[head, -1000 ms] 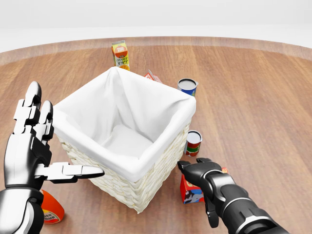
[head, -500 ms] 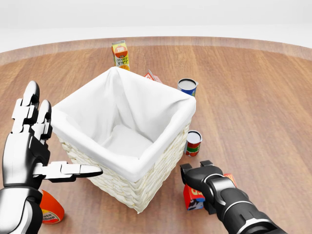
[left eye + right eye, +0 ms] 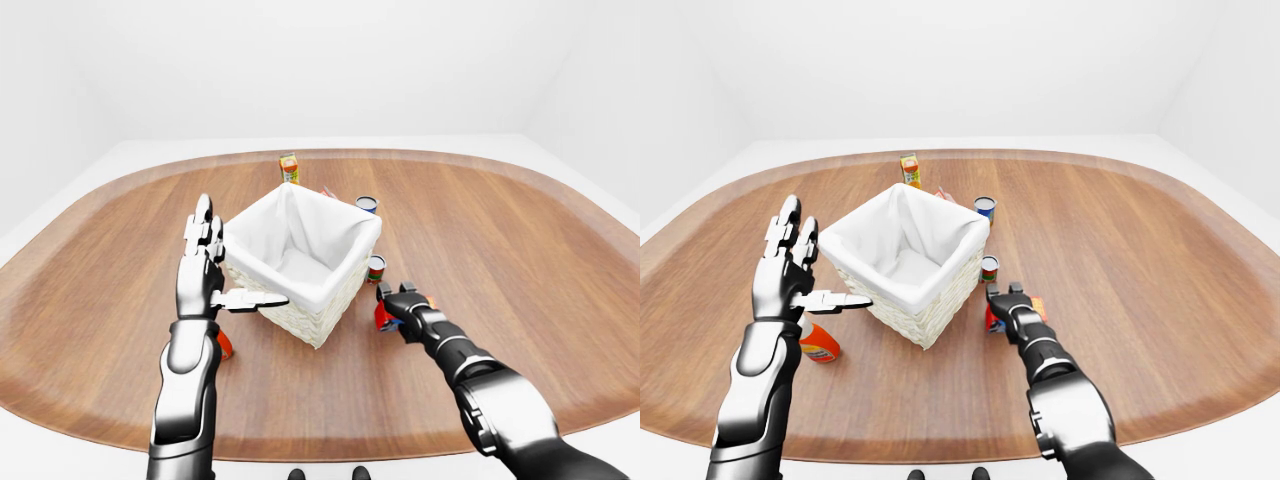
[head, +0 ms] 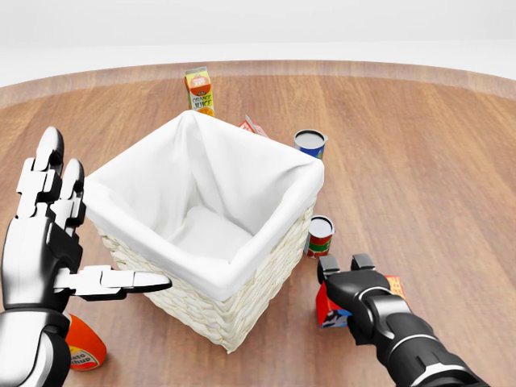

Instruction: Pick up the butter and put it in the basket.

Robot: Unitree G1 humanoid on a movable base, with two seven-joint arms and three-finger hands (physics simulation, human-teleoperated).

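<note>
One basket (image 4: pixel 278 242) mid-table, two cans (image 4: pixel 320 236), one juice carton (image 4: pixel 199 90), right hand (image 4: pixel 353 292) gripping one butter (image 4: pixel 330 310), left hand (image 4: pixel 48 242) spread.

The right hand (image 4: pixel 352 284) has slid rightward in the head view, dragging the butter (image 4: pixel 330 310) with it. The box now sits further from the basket (image 4: pixel 242 298).

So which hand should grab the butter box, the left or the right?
Probably the right hand: it is already on the red butter box beside the basket. The left hand is raised open on the basket's other side.
</note>
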